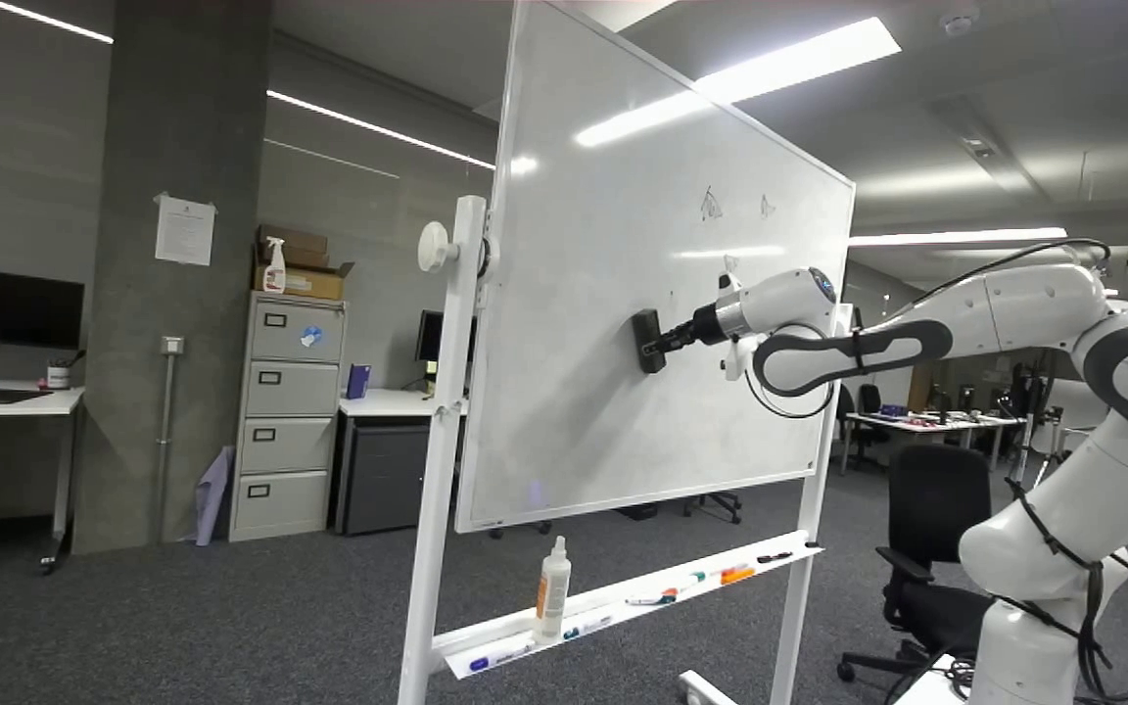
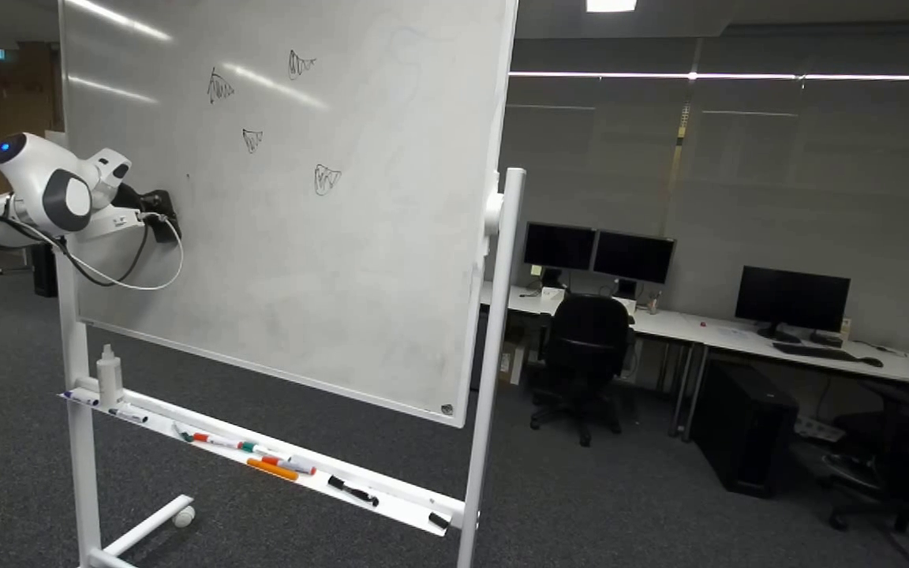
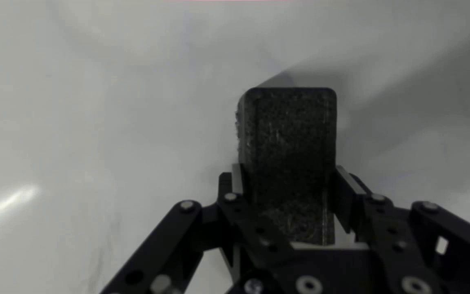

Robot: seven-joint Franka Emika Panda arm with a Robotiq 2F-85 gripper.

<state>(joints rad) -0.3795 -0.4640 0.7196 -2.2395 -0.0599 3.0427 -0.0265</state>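
Black and boxy, an eraser [image 3: 289, 132] sits tight in the jaws beside the shiny white board [image 2: 304, 284], but four black scribbles [image 2: 327, 179] to the right aren't rubbed out.

Whiteboard [image 1: 603, 264] ahead, room beside tool [image 3: 290, 181]

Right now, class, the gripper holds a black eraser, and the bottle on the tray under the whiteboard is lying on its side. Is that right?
Not quite: the bottle is standing upright on the tray, as both exterior views show. The gripper does hold a black eraser.
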